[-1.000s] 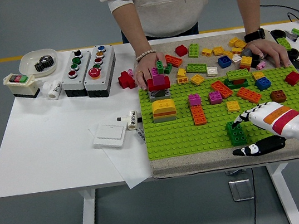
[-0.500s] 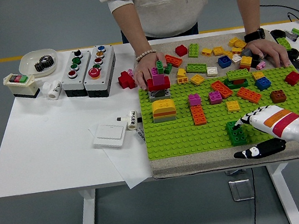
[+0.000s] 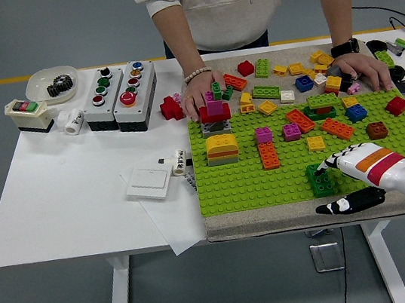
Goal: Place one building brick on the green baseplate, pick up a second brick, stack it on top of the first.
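The green baseplate (image 3: 253, 182) lies on a beige mat at the table's right half. A dark green brick (image 3: 319, 180) stands near its front edge. My right hand (image 3: 332, 185), white with black fingers (image 3: 333, 160), reaches in from the lower right. Its fingers are spread by the brick's right side and its thumb lies apart along the mat's front edge, holding nothing. Other bricks on the plate include an orange one (image 3: 269, 155), a magenta one (image 3: 263, 135) and a yellow-and-grey stack (image 3: 222, 149). My left arm is out of view.
A person stands at the far side with one hand (image 3: 202, 94) by a red-and-magenta stack (image 3: 215, 115) and the other hand (image 3: 364, 69) resting among loose bricks (image 3: 298, 76). Button boxes (image 3: 119, 91), a white switch plate (image 3: 150, 181) and papers lie on the left.
My right hand has lowered slightly at the dark green brick, which stays in place. The person's hands have not moved.
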